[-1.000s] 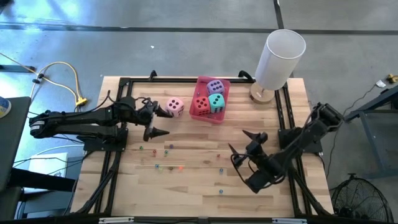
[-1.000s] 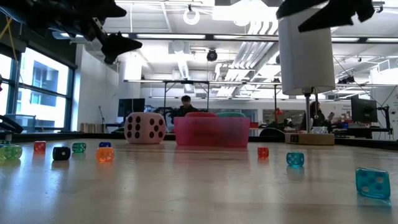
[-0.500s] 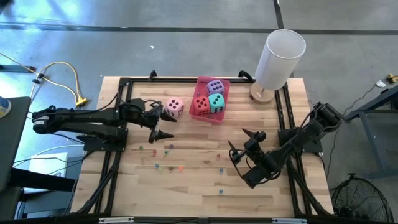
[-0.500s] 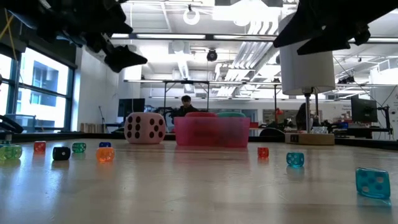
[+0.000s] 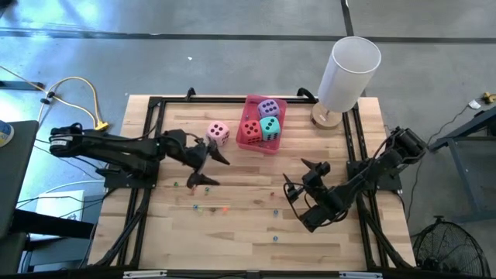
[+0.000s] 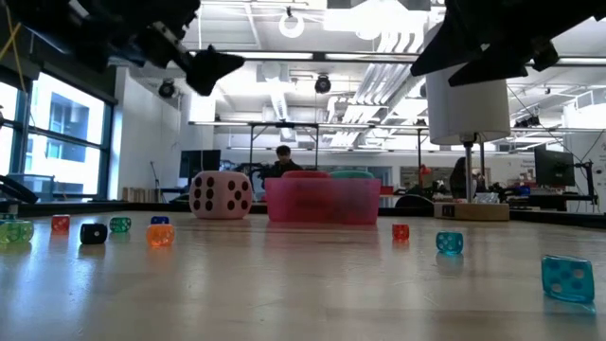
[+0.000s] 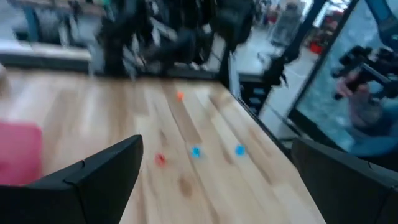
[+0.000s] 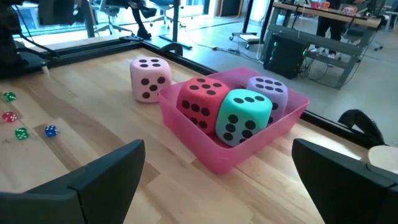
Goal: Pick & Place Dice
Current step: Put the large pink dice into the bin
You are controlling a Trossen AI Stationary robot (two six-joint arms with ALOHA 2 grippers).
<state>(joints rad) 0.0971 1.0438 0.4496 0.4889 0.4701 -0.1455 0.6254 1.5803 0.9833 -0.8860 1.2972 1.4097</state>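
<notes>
Wooden tabletop (image 5: 248, 232) under you, an open workshop behind it, and three of the four big dice already sit in the pink tray (image 5: 277, 149) near the far edge: the red die (image 5: 249, 132), the teal die (image 5: 270, 127) and the purple die (image 5: 268, 107). Of these, only the pink die (image 5: 218, 132) is out, standing on the tabletop just beside the tray on its left-edge side. Your left gripper (image 5: 212, 167) hangs above the wood just on the near side of that die, fingers spread wide and holding nothing. Your right gripper (image 5: 303, 178) waits over the right half, also spread and empty. Watch the descent: coming down off-centre, one finger could clip the die and knock it against the tray or roll it away. Small coloured dice (image 5: 208, 197) lie scattered close under your left gripper, so a low sweep could scatter them.
</notes>
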